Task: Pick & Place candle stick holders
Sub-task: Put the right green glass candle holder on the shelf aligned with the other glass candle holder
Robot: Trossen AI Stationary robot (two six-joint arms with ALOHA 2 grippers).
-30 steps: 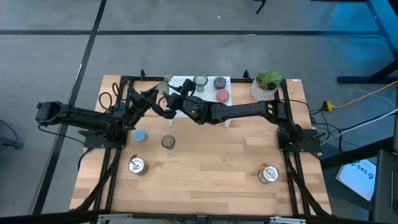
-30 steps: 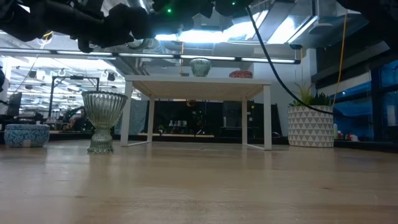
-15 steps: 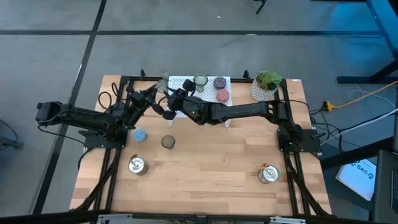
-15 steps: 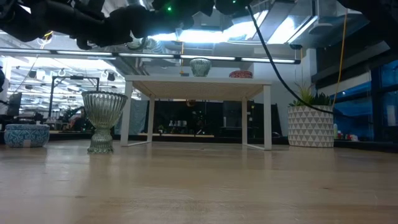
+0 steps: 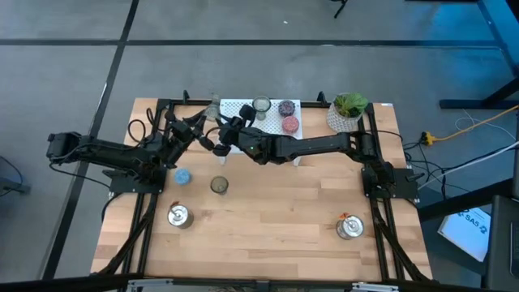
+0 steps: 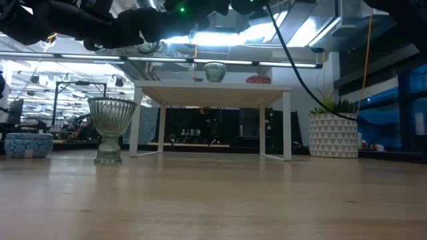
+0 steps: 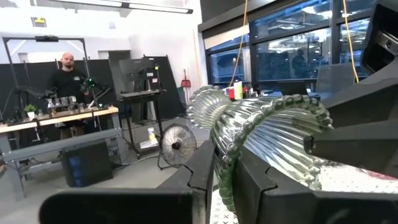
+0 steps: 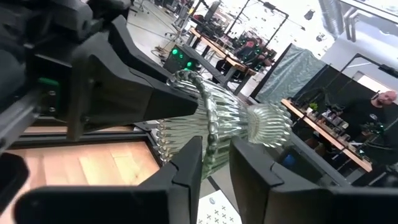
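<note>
Ribbed olive-clear glass, one candle stick holder (image 7: 261, 134) lies sideways in the air beside the white rack (image 5: 235, 107), pinched at its rim by the left gripper (image 5: 201, 128), the right gripper's jaws still closing around the rim (a person stands far behind). Another glass holder (image 6: 111, 127) stands upright on the desk (image 5: 276, 219) near the blue cup (image 5: 183, 175)
</note>
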